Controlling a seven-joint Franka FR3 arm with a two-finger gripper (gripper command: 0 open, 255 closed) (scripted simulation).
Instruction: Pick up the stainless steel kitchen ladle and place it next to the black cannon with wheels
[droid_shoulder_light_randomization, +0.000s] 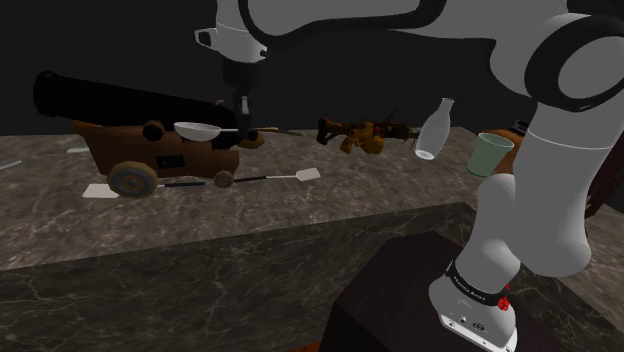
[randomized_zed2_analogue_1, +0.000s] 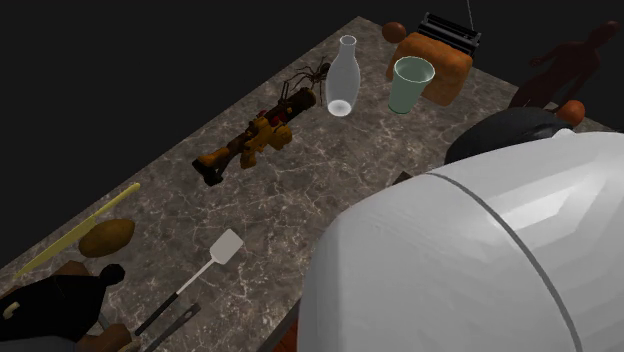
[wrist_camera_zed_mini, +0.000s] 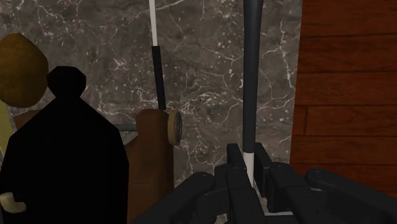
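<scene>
The ladle (droid_shoulder_light_randomization: 197, 130) has a white bowl and a dark handle (wrist_camera_zed_mini: 249, 89). My gripper (droid_shoulder_light_randomization: 240, 128) is shut on it where the white stem meets the handle, and the fingers clasp that stem in the wrist view (wrist_camera_zed_mini: 250, 181). It hangs level above the marble table (droid_shoulder_light_randomization: 330, 215), with its bowl in front of the wooden carriage of the black cannon (droid_shoulder_light_randomization: 110, 102). The cannon's barrel (wrist_camera_zed_mini: 63, 159) and one wheel (wrist_camera_zed_mini: 172, 127) lie just beside my fingers. In the wrist view my hand hides the bowl.
A white spatula (droid_shoulder_light_randomization: 305, 175) (randomized_zed2_analogue_1: 226, 246) lies in front of the cannon. Further along stand an orange-black toy gun (randomized_zed2_analogue_1: 255, 135), a glass bottle (droid_shoulder_light_randomization: 435, 130), a green cup (droid_shoulder_light_randomization: 490, 155) and a brown loaf of bread (randomized_zed2_analogue_1: 107, 237). Wooden floor (wrist_camera_zed_mini: 343, 95) shows past the table edge.
</scene>
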